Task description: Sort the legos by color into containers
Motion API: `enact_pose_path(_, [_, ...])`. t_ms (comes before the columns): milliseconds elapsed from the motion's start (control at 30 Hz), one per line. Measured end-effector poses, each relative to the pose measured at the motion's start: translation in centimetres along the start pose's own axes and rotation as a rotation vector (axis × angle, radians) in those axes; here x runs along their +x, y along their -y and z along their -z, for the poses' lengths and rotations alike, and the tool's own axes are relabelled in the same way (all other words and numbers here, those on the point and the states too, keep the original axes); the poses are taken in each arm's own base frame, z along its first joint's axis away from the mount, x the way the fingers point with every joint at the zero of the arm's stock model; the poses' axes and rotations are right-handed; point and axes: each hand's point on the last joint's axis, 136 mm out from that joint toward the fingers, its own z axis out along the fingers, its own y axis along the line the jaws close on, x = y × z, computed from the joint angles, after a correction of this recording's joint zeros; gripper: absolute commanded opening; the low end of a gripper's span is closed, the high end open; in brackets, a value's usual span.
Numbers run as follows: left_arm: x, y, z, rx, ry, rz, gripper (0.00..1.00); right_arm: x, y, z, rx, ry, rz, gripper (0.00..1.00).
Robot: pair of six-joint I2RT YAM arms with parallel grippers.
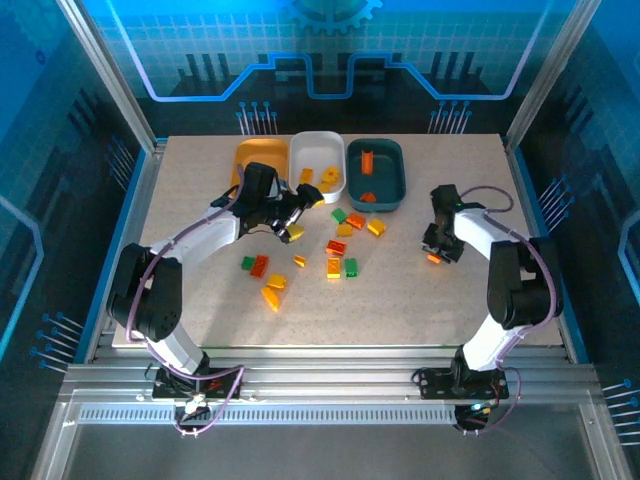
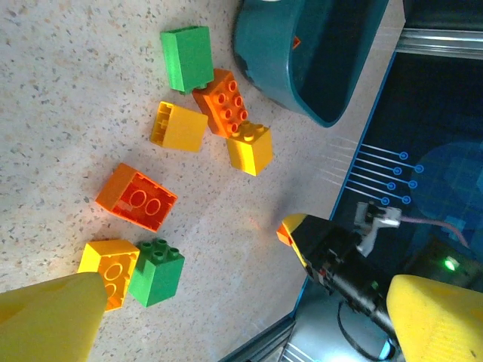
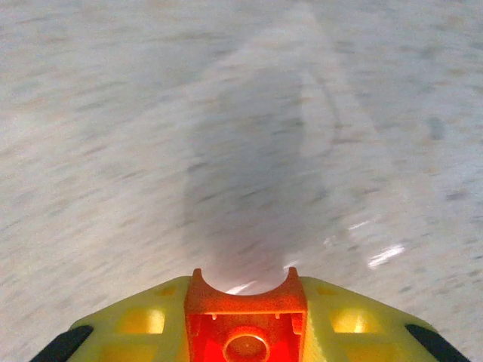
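Several green, yellow and orange legos (image 1: 338, 247) lie loose on the table's middle. Behind them stand an orange tray (image 1: 250, 155), a white tray (image 1: 318, 152) with yellow bricks and a teal tray (image 1: 388, 170) with orange bricks. My left gripper (image 1: 303, 210) hovers open over the left of the pile; its yellow fingers (image 2: 47, 320) stand wide apart and empty, above a green brick (image 2: 156, 270) and an orange brick (image 2: 137, 196). At the right of the table my right gripper (image 1: 435, 254) is shut on an orange brick (image 3: 246, 324), close above the tabletop.
The left arm crosses in front of the orange tray and hides part of it. The teal tray's rim (image 2: 266, 72) lies just beyond a green brick (image 2: 187, 58). The table's right edge and frame rail (image 1: 545, 250) run close to the right arm.
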Motion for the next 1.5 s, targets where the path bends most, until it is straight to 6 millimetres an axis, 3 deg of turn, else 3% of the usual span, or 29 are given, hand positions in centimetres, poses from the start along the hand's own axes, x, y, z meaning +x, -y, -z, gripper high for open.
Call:
enact_pose_path(133, [-0.6, -0.5, 0.1, -0.012, 0.012, 0.009, 0.97, -1.5, -8.1, 3.5, -0.136, 0.109, 0.174, 0.29])
enact_pose_path(233, [-1.3, -1.2, 0.1, -0.025, 0.022, 0.028, 0.97, -5.2, -13.7, 5.3, -0.215, 0.197, 0.235, 0.29])
enact_pose_path(333, [-2.2, -1.8, 0.3, -0.036, 0.042, 0.044, 0.97, -9.2, -17.5, 4.9, -0.236, 0.251, 0.258, 0.31])
enact_pose_path(400, [-2.6, -1.9, 0.5, -0.038, 0.054, 0.045, 0.97, -10.9, -19.1, 3.7, -0.234, 0.254, 0.272, 0.35])
enact_pose_path(567, [-2.9, -2.7, 0.0, -0.057, 0.051, 0.048, 0.97, -12.5, -21.7, 0.6, -0.216, 0.207, 0.314, 0.64])
enact_pose_path(667, [-3.0, -3.2, -0.4, -0.068, 0.045, 0.055, 0.97, -11.7, -21.6, 0.4, -0.219, 0.165, 0.335, 0.68])
enact_pose_path(767, [-3.0, -3.5, -0.5, -0.074, 0.043, 0.058, 0.97, -11.4, -21.7, 1.8, -0.252, 0.162, 0.337, 0.68])
enact_pose_path(900, [-3.2, -3.6, -0.3, -0.075, 0.049, 0.06, 0.95, -9.2, -20.5, 6.1, -0.324, 0.19, 0.337, 0.68])
enact_pose_path(1000, [-3.8, -3.8, 0.0, -0.075, 0.06, 0.071, 0.94, -5.0, -19.2, 9.6, -0.413, 0.217, 0.364, 0.67])
enact_pose_path(1067, [-4.4, -4.0, 0.4, -0.075, 0.073, 0.083, 0.94, -1.9, -19.0, 10.8, -0.462, 0.214, 0.406, 0.65])
enact_pose_path(1167, [-5.6, -4.6, 1.0, -0.08, 0.101, 0.103, 0.93, 3.1, -19.2, 9.8, -0.47, 0.176, 0.495, 0.65])
enact_pose_path(1300, [-6.5, -5.5, 1.5, -0.108, 0.135, 0.133, 0.92, 8.4, -16.9, 5.5, -0.355, 0.115, 0.585, 0.64])
enact_pose_path(1400, [-6.5, -6.2, 1.8, -0.132, 0.148, 0.145, 0.91, 10.1, -15.0, 3.5, -0.267, 0.121, 0.605, 0.64])
enact_pose_path(1500, [-5.8, -7.6, 2.5, -0.174, 0.167, 0.15, 0.91, 10.5, -14.0, 3.2, -0.241, 0.161, 0.588, 0.64])
